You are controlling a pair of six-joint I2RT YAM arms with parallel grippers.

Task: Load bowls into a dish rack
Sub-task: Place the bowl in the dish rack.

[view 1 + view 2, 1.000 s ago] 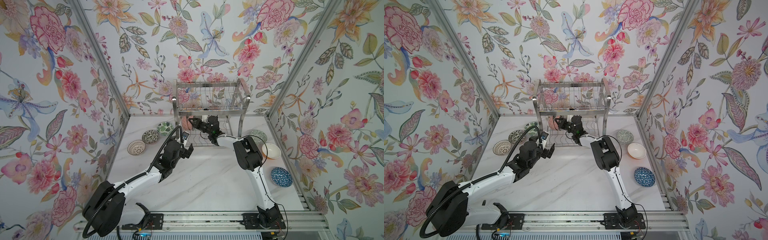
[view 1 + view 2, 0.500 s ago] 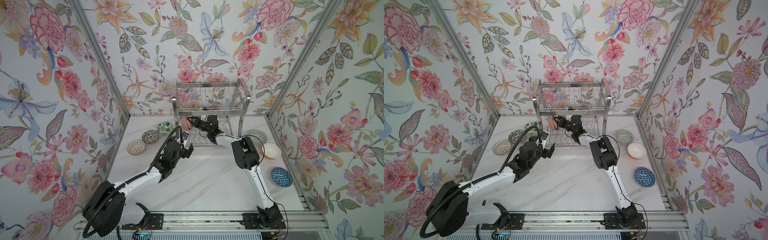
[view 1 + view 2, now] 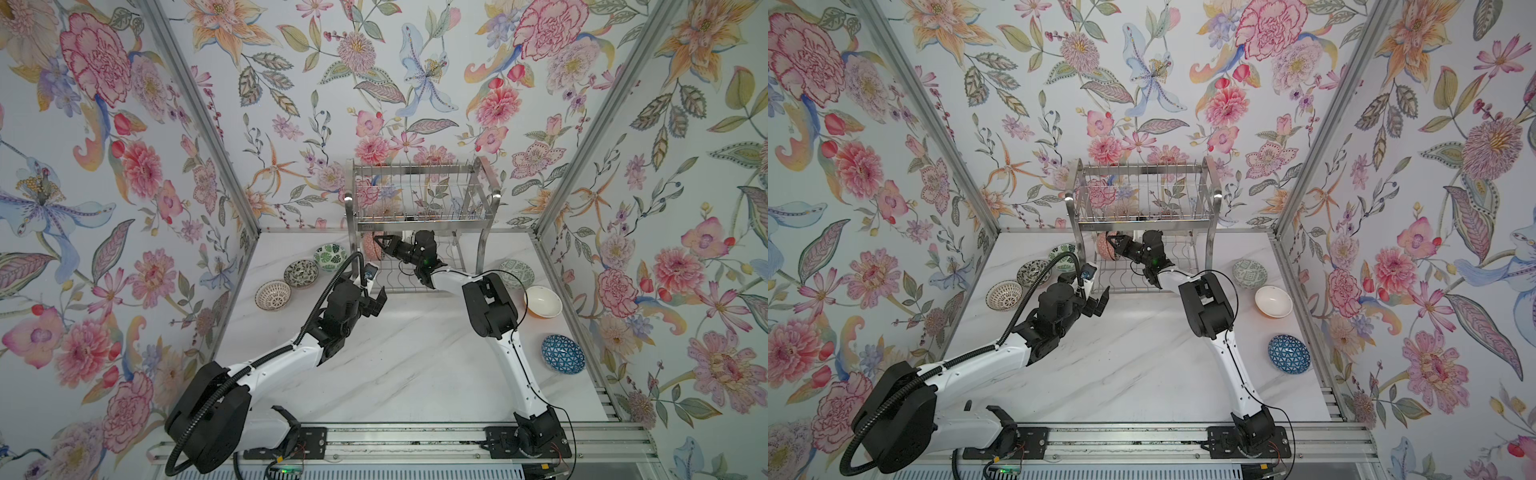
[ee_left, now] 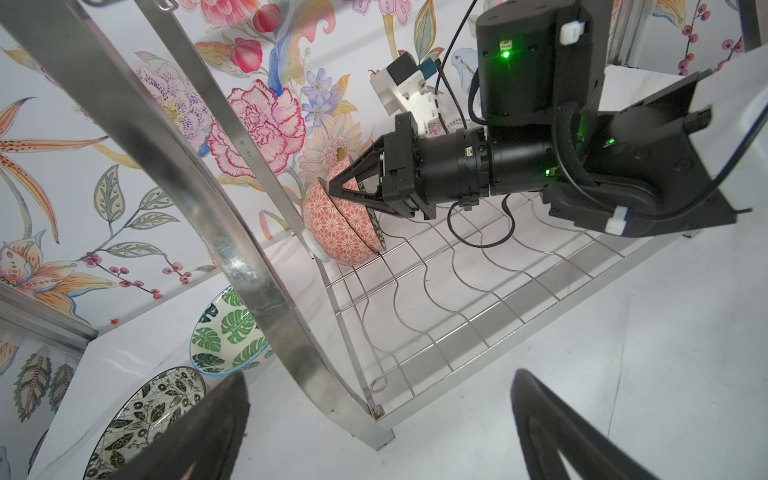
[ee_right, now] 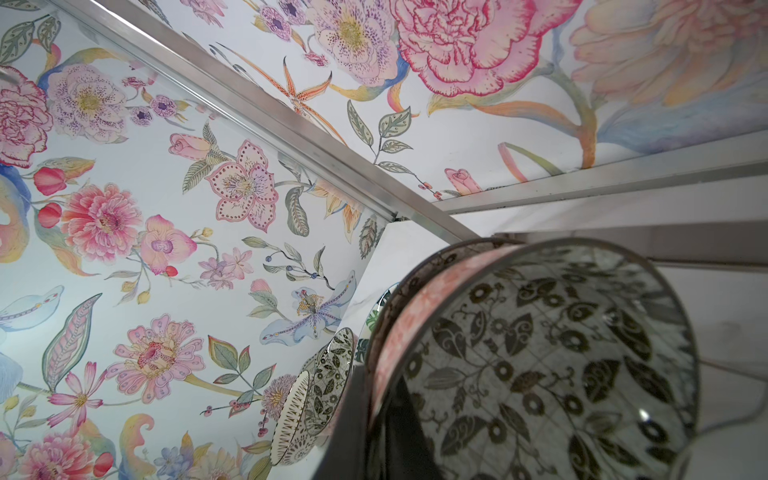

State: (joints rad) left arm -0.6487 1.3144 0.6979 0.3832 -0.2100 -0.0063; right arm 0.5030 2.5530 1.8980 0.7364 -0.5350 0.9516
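Stainless steel wire makes up the dish rack, which stands at the back of the white marble table against the flowered wall. On the left end of its wavy lower tier, a pink bowl with a black leaf print inside stands on edge, nested against a second pink bowl behind it. The right gripper reaches in under the upper tier and is clenched on the upper rim of the pink bowl, one finger inside it and one outside. The left gripper hovers above the table just in front of the rack's left leg, its jaws spread wide and empty

Six more bowls sit upright on the table. Left of the rack, three run in a slanting row: a green leaf bowl nearest the rack, then a black-and-white floral bowl, then a pale ribbed bowl. Right of the rack, a pale green patterned bowl lies farthest back, a white bowl with an orange outside comes next, and a blue triangle bowl sits nearest the front, well apart from the rack
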